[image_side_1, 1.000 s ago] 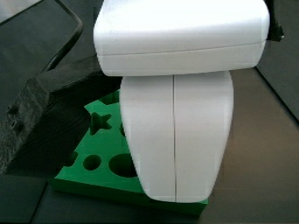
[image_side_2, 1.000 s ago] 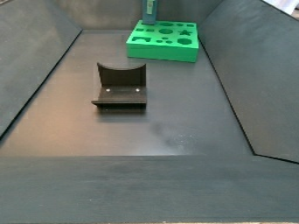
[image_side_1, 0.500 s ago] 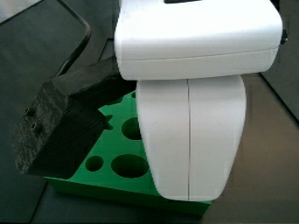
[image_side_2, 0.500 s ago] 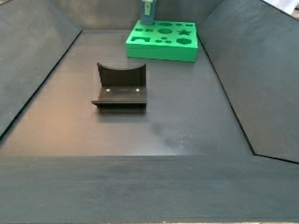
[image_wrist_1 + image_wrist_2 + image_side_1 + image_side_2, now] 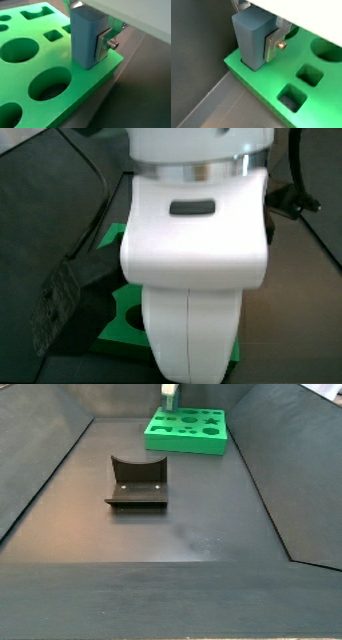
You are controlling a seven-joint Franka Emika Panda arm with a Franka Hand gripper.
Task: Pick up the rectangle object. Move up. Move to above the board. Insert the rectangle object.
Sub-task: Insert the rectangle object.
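Observation:
The rectangle object (image 5: 85,37), a slim light-blue block, stands upright between my gripper's (image 5: 88,44) silver fingers (image 5: 103,44). The gripper is shut on it. Its lower end sits in a slot at a corner of the bright green board (image 5: 40,60). Both wrist views show this, with the block (image 5: 251,37), the gripper (image 5: 255,44) and the board (image 5: 304,95). In a side view the board (image 5: 187,432) lies at the far end of the floor, with the block (image 5: 168,406) at its far left corner. The white arm (image 5: 194,258) hides most of the board (image 5: 118,328) in a side view.
The dark fixture (image 5: 138,482) with a curved notch stands on the floor, nearer than the board. Dark sloping walls (image 5: 40,474) close in the floor on both sides. Round and square holes (image 5: 48,85) lie in the board next to the block.
The gripper has come down with the block, and its lower end now sits in the board's corner slot. The arm fills more of the side view.

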